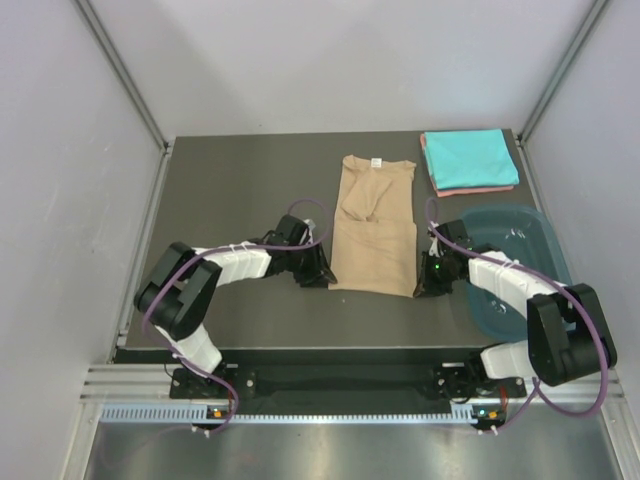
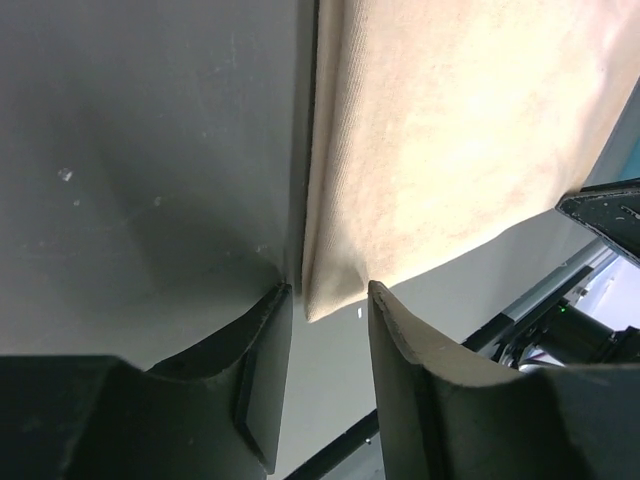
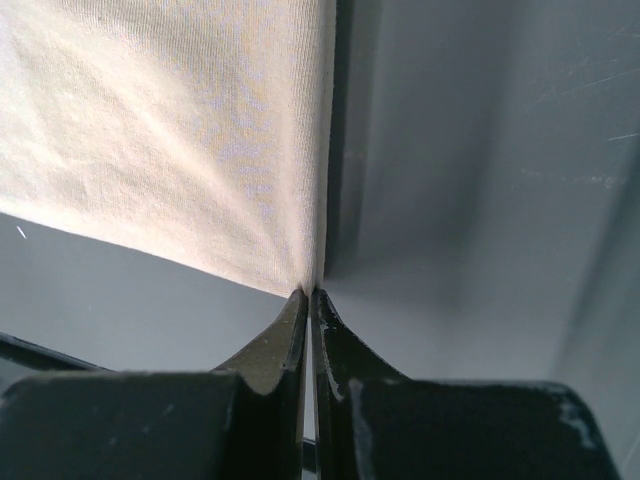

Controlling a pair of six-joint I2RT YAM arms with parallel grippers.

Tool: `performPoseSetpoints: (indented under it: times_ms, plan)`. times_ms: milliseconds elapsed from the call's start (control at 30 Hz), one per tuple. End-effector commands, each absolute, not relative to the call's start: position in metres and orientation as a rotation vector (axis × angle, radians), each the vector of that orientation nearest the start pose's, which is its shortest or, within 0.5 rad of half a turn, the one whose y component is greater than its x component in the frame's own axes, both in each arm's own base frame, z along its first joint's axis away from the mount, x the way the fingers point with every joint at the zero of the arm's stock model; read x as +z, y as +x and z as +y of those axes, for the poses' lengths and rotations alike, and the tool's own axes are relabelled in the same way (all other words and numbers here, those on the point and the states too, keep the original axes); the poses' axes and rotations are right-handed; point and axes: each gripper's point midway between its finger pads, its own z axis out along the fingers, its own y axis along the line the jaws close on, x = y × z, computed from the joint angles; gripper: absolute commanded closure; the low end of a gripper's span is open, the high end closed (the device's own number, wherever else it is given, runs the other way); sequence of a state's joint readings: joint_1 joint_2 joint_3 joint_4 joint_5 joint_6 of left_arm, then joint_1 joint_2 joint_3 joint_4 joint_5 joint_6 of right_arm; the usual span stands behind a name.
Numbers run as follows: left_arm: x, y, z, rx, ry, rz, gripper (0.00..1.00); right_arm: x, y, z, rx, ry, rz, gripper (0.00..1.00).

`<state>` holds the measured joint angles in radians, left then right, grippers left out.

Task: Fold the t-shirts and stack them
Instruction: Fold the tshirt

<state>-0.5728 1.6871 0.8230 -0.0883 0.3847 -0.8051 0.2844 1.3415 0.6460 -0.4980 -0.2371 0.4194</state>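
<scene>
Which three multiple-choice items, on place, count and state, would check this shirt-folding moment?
1. Where does the turquoise t-shirt lie? A) near left corner B) far right corner of the table, on the salmon-pink t-shirt C) table's middle
2. How many t-shirts show? A) one B) two C) three
3. How is the right tool? A) shut on a near corner of the tan t-shirt B) wide open C) hidden
1 B: top view shows it folded there. 2 C: tan, turquoise, salmon-pink. 3 A: wrist view shows it pinching cloth.
</scene>
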Motion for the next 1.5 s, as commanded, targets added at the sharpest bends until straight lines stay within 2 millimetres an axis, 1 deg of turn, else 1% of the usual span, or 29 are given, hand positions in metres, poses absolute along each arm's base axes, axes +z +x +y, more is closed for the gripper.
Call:
performPoseSetpoints:
  times_ms: [0, 133, 233, 333, 367, 400, 433, 500, 533, 600, 633, 700, 733, 900, 933, 1000, 1033, 1067, 1100, 1133, 1200, 1233, 1367, 1400, 1433, 1467]
  plan:
    - [0.015, 0.256, -0.272, -0.909, -0.139, 2.749, 0.58, 0.028, 0.217, 0.124, 0.505, 0.091, 2.798, 1.0]
    - [0.012, 0.255, -0.273, -0.887, -0.136, 2.761, 0.62, 0.03, 0.217, 0.124, 0.505, 0.093, 2.79, 1.0]
    - [0.005, 0.252, -0.274, -0.865, -0.134, 2.791, 0.67, 0.03, 0.217, 0.124, 0.501, 0.094, 2.79, 1.0]
    - [0.002, 0.25, -0.273, -0.833, -0.138, 2.807, 0.83, 0.029, 0.216, 0.123, 0.497, 0.099, 2.79, 1.0]
    - [0.0, 0.25, -0.27, -0.804, -0.15, 2.81, 0.94, 0.029, 0.215, 0.123, 0.499, 0.104, 2.795, 1.0]
    - [-0.001, 0.25, -0.268, -0.785, -0.159, 2.816, 0.98, 0.029, 0.214, 0.123, 0.499, 0.108, 2.797, 1.0]
    - [0.0, 0.247, -0.265, -0.765, -0.168, 2.83, 1.0, 0.029, 0.214, 0.123, 0.499, 0.108, 2.795, 1.0]
    - [0.003, 0.243, -0.262, -0.746, -0.18, 2.84, 1.0, 0.031, 0.21, 0.123, 0.503, 0.136, 2.797, 1.0]
    - [0.009, 0.237, -0.262, -0.739, -0.172, 2.842, 1.0, 0.03, 0.206, 0.123, 0.507, 0.143, 2.802, 1.0]
    - [0.014, 0.232, -0.258, -0.696, -0.162, 2.837, 1.0, 0.033, 0.199, 0.125, 0.513, 0.151, 2.795, 1.0]
    - [0.019, 0.223, -0.256, -0.678, -0.155, 2.847, 1.0, 0.034, 0.195, 0.125, 0.509, 0.149, 2.795, 1.0]
    - [0.022, 0.215, -0.255, -0.679, -0.152, 2.849, 1.0, 0.035, 0.187, 0.124, 0.495, 0.171, 2.793, 1.0]
    - [0.025, 0.206, -0.255, -0.696, -0.158, 2.854, 1.0, 0.036, 0.183, 0.125, 0.495, 0.166, 2.794, 1.0]
    - [0.031, 0.181, -0.251, -0.708, -0.167, 2.864, 1.0, 0.042, 0.169, 0.129, 0.481, 0.189, 2.786, 1.0]
    - [0.032, 0.174, -0.249, -0.717, -0.171, 2.863, 1.0, 0.043, 0.164, 0.132, 0.484, 0.17, 2.787, 1.0]
    - [0.033, 0.167, -0.247, -0.725, -0.173, 2.862, 1.0, 0.047, 0.158, 0.134, 0.49, 0.181, 2.774, 1.0]
    - [0.033, 0.16, -0.243, -0.727, -0.18, 2.865, 1.0, 0.048, 0.152, 0.139, 0.497, 0.151, 2.776, 1.0]
    - [0.032, 0.158, -0.242, -0.727, -0.184, 2.864, 1.0, 0.049, 0.148, 0.14, 0.493, 0.166, 2.775, 1.0]
    - [0.032, 0.155, -0.241, -0.734, -0.195, 2.866, 1.0, 0.05, 0.142, 0.144, 0.507, 0.134, 2.77, 1.0]
    - [0.031, 0.148, -0.239, -0.741, -0.19, 2.866, 1.0, 0.049, 0.137, 0.146, 0.505, 0.148, 2.775, 1.0]
    - [0.031, 0.141, -0.239, -0.764, -0.19, 2.864, 1.0, 0.047, 0.129, 0.145, 0.495, 0.144, 2.773, 1.0]
    - [0.031, 0.136, -0.24, -0.783, -0.196, 2.86, 1.0, 0.045, 0.123, 0.148, 0.498, 0.123, 2.778, 1.0]
    - [0.025, 0.131, -0.238, -0.785, -0.195, 2.862, 1.0, 0.038, 0.115, 0.153, 0.534, 0.132, 2.77, 1.0]
    - [0.025, 0.131, -0.239, -0.786, -0.191, 2.861, 0.99, 0.034, 0.112, 0.152, 0.536, 0.13, 2.773, 1.0]
    - [0.023, 0.129, -0.237, -0.775, -0.184, 2.868, 0.9, 0.034, 0.112, 0.154, 0.542, 0.132, 2.772, 1.0]
    - [0.021, 0.129, -0.236, -0.769, -0.184, 2.871, 0.86, 0.033, 0.112, 0.154, 0.543, 0.126, 2.771, 1.0]
